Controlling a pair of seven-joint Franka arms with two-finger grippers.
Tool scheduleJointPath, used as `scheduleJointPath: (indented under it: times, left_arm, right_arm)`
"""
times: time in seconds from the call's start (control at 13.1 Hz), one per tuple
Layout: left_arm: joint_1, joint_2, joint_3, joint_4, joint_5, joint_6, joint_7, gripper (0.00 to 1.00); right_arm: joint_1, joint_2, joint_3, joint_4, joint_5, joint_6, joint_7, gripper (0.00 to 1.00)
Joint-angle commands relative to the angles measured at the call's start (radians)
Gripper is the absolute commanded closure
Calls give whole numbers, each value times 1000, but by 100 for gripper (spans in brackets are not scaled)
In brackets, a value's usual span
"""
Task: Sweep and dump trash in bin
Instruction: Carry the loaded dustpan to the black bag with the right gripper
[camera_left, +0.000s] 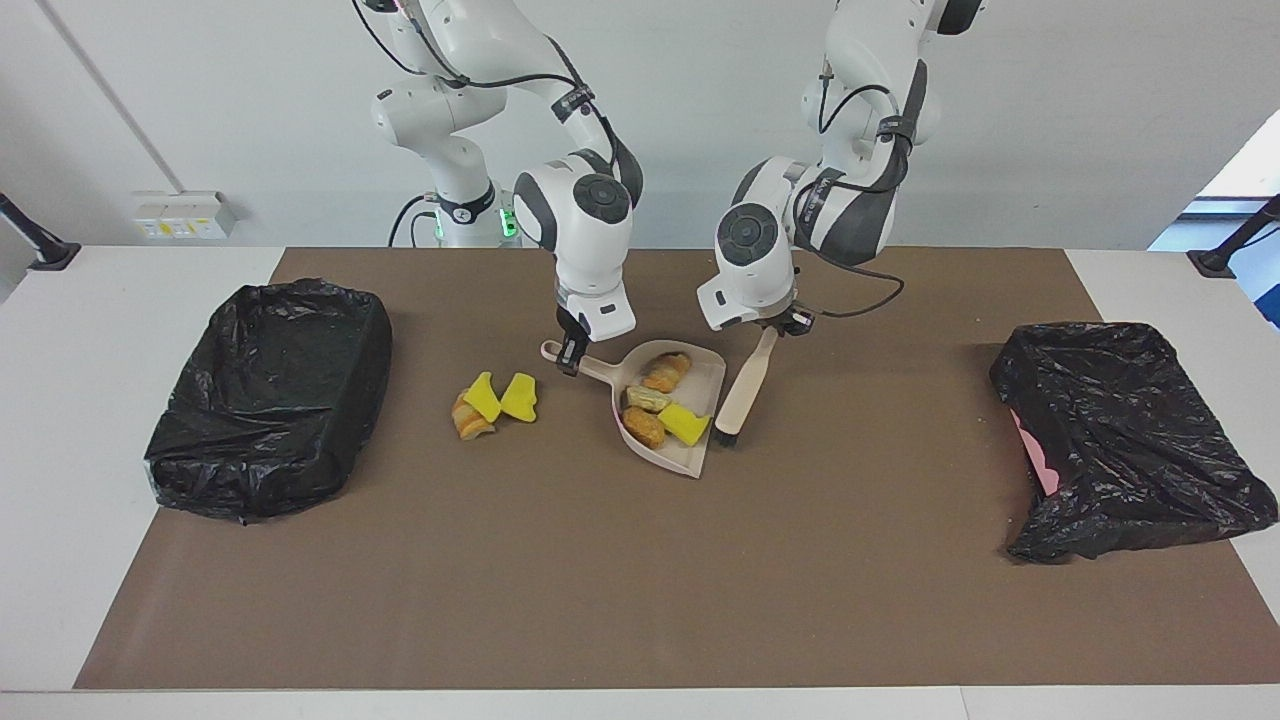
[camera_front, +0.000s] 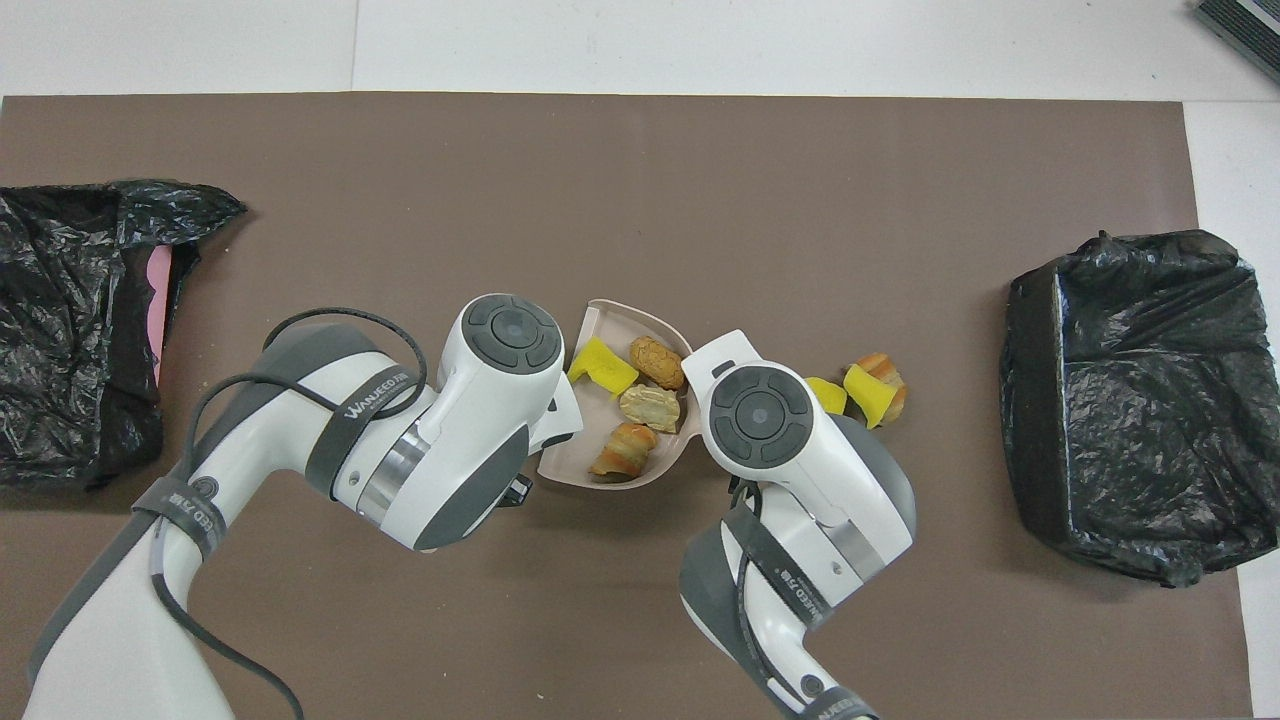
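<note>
At the middle of the brown mat, our right gripper pinches the flat beige handle of a smooth plastic dustpan, while our left gripper is clamped on the pale handle of a brush whose short black bristles rest on the mat just beside the pan's open lip. Inside the shallow, scoop-shaped pan lie four pieces of the trash: one bright yellow spongy wedge and three crusty tan-brown chunks with a bread-like surface. Three more scraps sit on the mat beside the pan, toward the right arm's end: two yellow sponge pieces touching a brown, roll-shaped chunk. At each end of the table stands a boxy bin draped in crinkled, glossy black plastic: the right-end bin sits squarely, and the left-end bin shows a strip of pink wall beneath its liner. What lies within either bin, we cannot tell.
</note>
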Motion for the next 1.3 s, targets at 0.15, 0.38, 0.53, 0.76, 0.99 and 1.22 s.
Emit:
scheduleJointPath:
  times: [0.15,0.38,0.53,0.76,0.99,1.22]
  left_arm:
    - [0,-65,4,-63,-16,-45,-261,100]
    - [-12,-76,-1,-78,-48,-57,-397,100]
    - [-15,-96,-2,-115,-140,-31,-414,100]
    - [-104,-169,-2,-254,-197,146,-462,100]
    - [-210,-258,-2,-382,-266,230,-558,100]
    - [-284,-301,-2,-433,-376,255,-596,100]
  right_arm:
    - [-35,-20,3,-17,-46,-10,-34,100]
    - [-110,-89,5,-9,-45,-69,-155,100]
    - [-167,-144,5,0,-43,-108,-214,100]
    - [-260,-199,0,65,-31,-210,-326,100]
    - [-397,-293,-4,97,-28,-295,-446,100]
    - [-568,-365,-12,98,-28,-368,-627,100]
